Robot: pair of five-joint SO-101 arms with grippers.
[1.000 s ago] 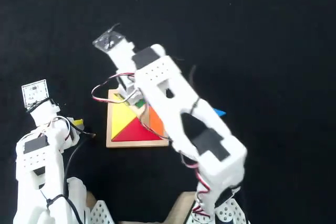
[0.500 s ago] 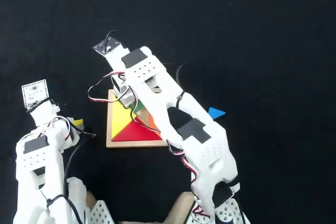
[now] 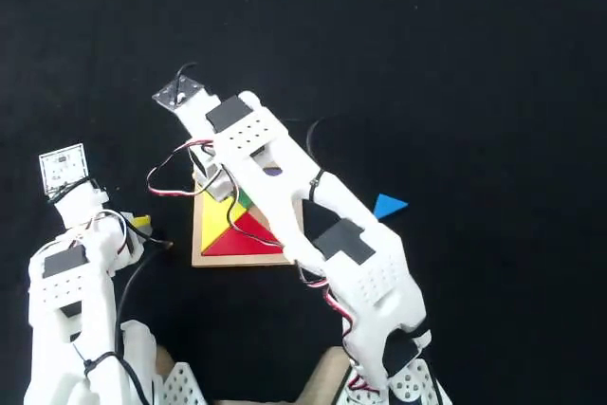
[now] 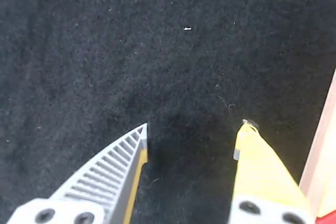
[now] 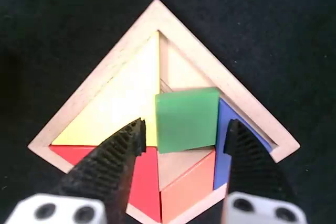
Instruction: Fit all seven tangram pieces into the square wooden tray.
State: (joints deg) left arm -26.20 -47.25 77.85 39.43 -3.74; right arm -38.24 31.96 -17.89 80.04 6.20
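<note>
Right gripper spread over tray; green square between fingertips, beside yellow triangle.

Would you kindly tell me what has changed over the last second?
The right gripper swung left over the wooden tray, open above the green square; nothing was gripped or released. The left gripper, tray and loose blue triangle stayed put.

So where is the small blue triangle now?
In the high view, the blue triangle lies on the black table, outside the wooden tray, to its right, past the right arm.
</note>
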